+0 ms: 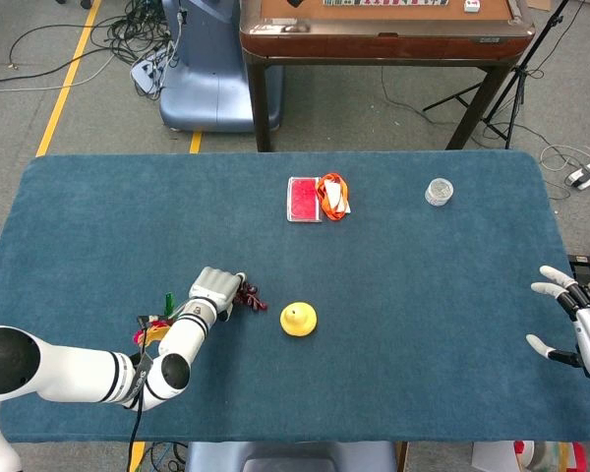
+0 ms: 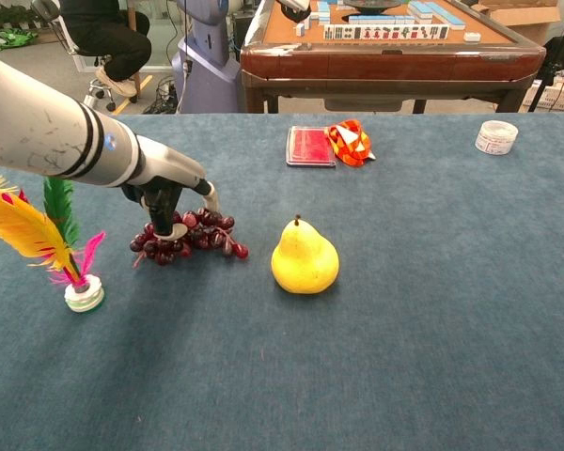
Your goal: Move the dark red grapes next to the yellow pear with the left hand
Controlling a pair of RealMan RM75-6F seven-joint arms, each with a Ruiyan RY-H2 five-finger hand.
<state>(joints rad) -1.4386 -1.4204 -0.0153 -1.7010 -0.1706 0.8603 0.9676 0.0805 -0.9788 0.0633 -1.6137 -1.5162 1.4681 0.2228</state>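
The dark red grapes [image 2: 205,235] lie on the blue table a short way left of the yellow pear [image 2: 305,258]. My left hand [image 2: 169,202] is down over the left end of the bunch, fingers [image 2: 165,250] spread and touching the grapes, the bunch still flat on the cloth. In the head view the left hand [image 1: 214,290] covers most of the grapes [image 1: 252,295], and the pear [image 1: 298,319] stands just to their right. My right hand [image 1: 582,329] hangs open at the table's far right edge, holding nothing.
A feathered shuttlecock [image 2: 75,282] stands close to the left of the left arm. A red box [image 2: 310,146] and an orange item [image 2: 350,141] lie at the back centre. At the back right sits a small clear container [image 2: 495,136].
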